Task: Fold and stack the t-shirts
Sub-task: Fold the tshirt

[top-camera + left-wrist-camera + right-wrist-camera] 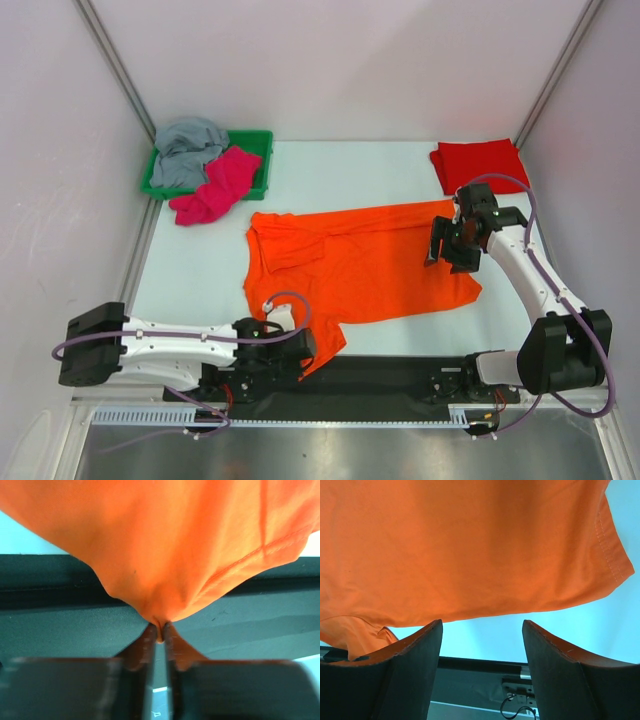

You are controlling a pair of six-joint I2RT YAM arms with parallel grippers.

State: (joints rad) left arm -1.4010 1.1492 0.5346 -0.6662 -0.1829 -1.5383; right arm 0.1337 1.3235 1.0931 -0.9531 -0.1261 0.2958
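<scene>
A bright orange t-shirt (360,260) lies spread in the middle of the table. My left gripper (312,347) is shut on its near-left corner at the table's front edge. In the left wrist view the jaws (160,630) pinch a bunched tip of the orange cloth (170,540), which hangs over the dark front strip. My right gripper (443,250) is open and empty just above the shirt's right part. In the right wrist view its fingers (415,650) stand wide apart with the orange cloth (470,545) ahead of them. A folded red t-shirt (478,160) lies at the back right.
A green tray (258,145) stands at the back left, holding a crumpled grey t-shirt (190,145). A magenta pink t-shirt (215,185) spills from it onto the table. White walls and metal posts enclose the table. A black strip (400,372) runs along the near edge.
</scene>
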